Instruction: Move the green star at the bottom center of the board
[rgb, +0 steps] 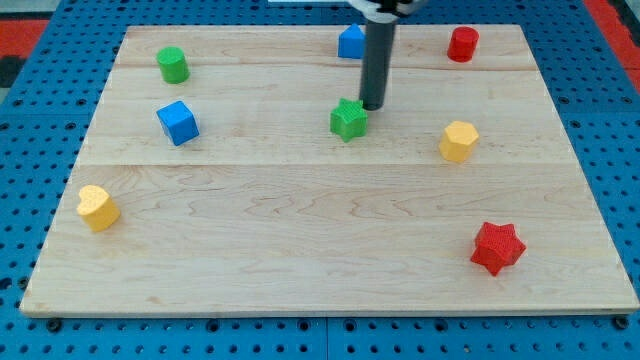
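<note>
The green star (348, 119) lies on the wooden board (300, 250), a little above the board's middle and slightly to the view's right of centre. My tip (371, 107) is the lower end of a dark rod coming down from the view's top. It stands just to the upper right of the green star, very close to it or touching its edge.
A blue block (351, 41) sits behind the rod at the top centre. A red cylinder (462, 44) is at the top right, a green cylinder (173, 65) at the top left, a blue cube (178, 122) at left, a yellow block (458, 141) at right, a yellow heart (97, 208) at lower left, a red star (497, 247) at lower right.
</note>
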